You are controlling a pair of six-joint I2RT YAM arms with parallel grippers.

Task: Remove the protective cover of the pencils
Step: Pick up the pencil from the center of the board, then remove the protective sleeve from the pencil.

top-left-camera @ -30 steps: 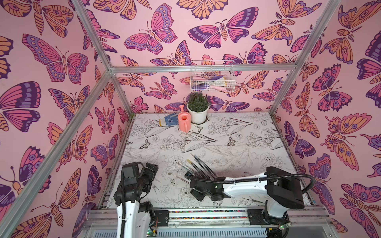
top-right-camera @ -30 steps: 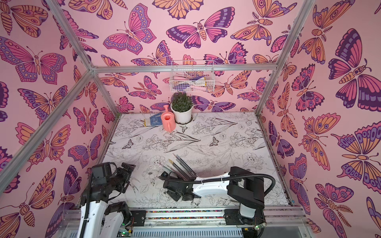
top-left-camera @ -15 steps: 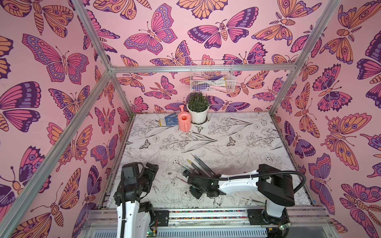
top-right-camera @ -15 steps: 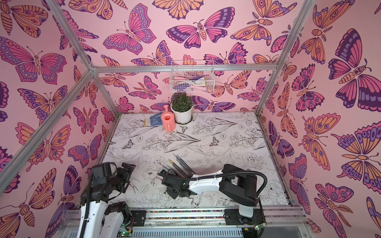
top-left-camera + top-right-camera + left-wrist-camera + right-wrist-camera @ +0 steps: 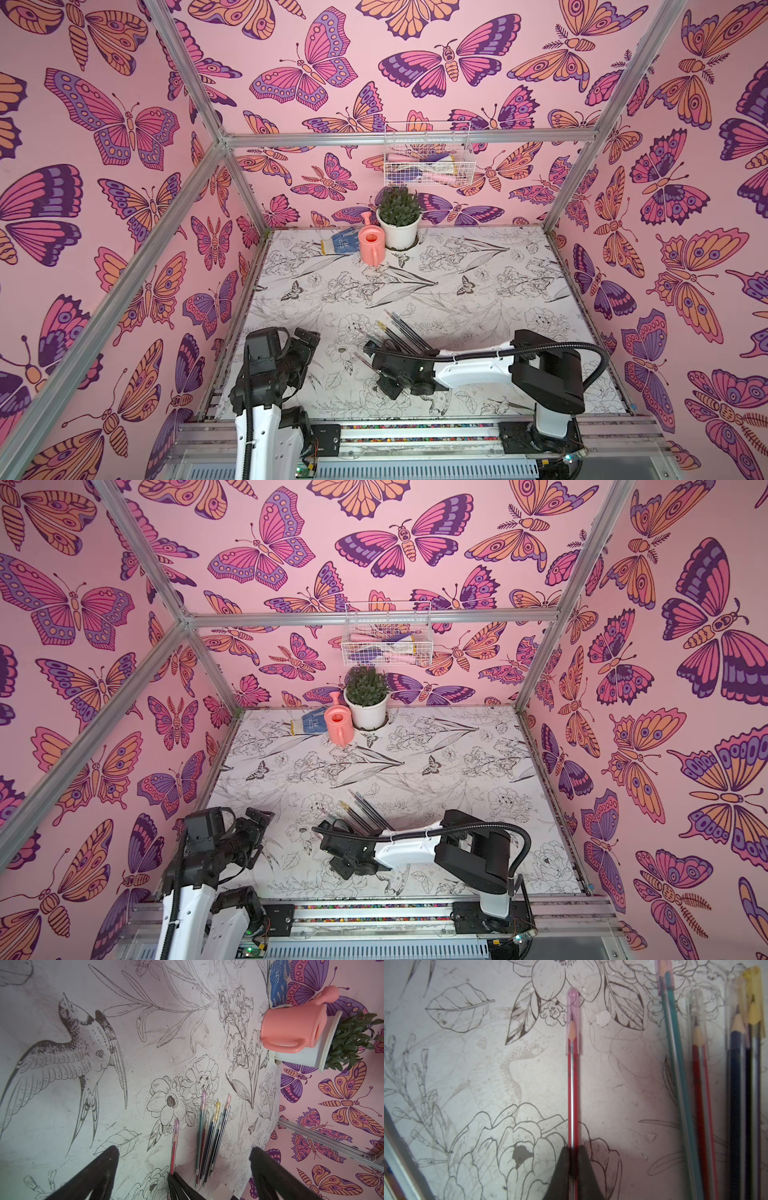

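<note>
Several thin pencils [image 5: 403,332] [image 5: 365,812] lie bunched on the flower-printed table, each tip under a see-through protective cover, such as a yellow one [image 5: 752,995]. One red pencil [image 5: 573,1095] [image 5: 174,1147] lies apart, its point inside a pink cover [image 5: 573,1022]. My right gripper [image 5: 573,1151] [image 5: 371,354] [image 5: 322,837] is shut on this red pencil's shaft, low over the table. My left gripper [image 5: 184,1151] [image 5: 307,336] [image 5: 259,816] hangs open and holds nothing, to the left of the pencils.
At the back wall stand a pink watering can [image 5: 370,245], a potted plant [image 5: 400,220] and a blue glove [image 5: 340,245]. A wire basket [image 5: 428,158] hangs above them. The table [image 5: 457,291] is walled on three sides.
My right gripper's jaws have closed onto the red pencil, and that arm has shifted slightly left. The left arm has not moved.
</note>
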